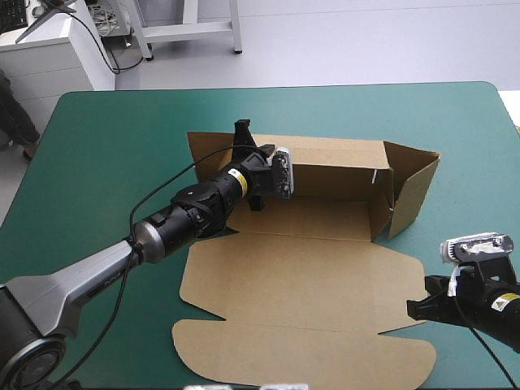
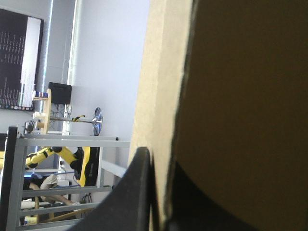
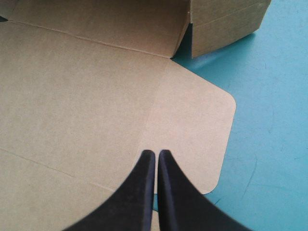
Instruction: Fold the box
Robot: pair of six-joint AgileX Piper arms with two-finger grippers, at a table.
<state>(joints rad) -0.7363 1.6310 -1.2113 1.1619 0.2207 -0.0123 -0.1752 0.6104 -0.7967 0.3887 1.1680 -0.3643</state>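
The brown box point(image 1: 301, 268) lies at mid-table, its back wall raised, its lid flat toward the near edge. The right end wall point(image 1: 413, 195) stands angled outward. My left gripper point(image 1: 242, 130) is at the back wall's left end, shut on the board. In the left wrist view the board edge point(image 2: 159, 96) runs upright between the black fingers point(image 2: 137, 192), and the brown board fills the right side. My right gripper point(image 1: 416, 307) is shut with nothing in it, its tip point(image 3: 156, 153) over the lid's rounded side flap point(image 3: 197, 120) near the flap's edge.
The teal-green cover point(image 1: 122, 138) shows all around the box. The table's right edge point(image 1: 512, 122) is close to my right arm. A white desk point(image 1: 49, 57) stands beyond the far left corner.
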